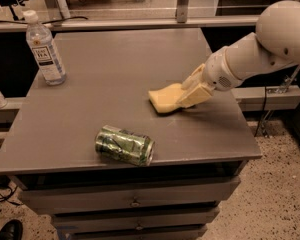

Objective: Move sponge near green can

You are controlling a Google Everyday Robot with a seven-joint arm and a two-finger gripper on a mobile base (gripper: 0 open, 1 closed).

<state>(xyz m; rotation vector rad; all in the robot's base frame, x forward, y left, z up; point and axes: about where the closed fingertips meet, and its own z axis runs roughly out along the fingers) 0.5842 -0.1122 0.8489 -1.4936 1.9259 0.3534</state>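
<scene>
One sponge (163,99) is in play, a pale yellow foam pad at centre-right of the frame, low over the table (115,69). Whether its underside touches the top I cannot tell. The gripper (186,98) comes in from the right on the white arm (250,56), and its cream fingers (192,86) are clamped on the sponge's right end, leaving the left part sticking out free.

The can (124,145) lies on its side at lower centre, near the table's front edge, below and left of the sponge and clearly apart from it. A bottle (45,49) stands upright at upper left, far from both.

The sponge should handle as light and soft. Foam gives under a pinch, so the hold is likely secure without much force, and nothing about it is fragile or slippery. Held by one end, the free part may droop or drag on the tabletop. A grip across the narrow waist would carry it flatter.

The can looks light, and being round it would probably roll if nudged, so the sponge is best set down just short of it.
</scene>
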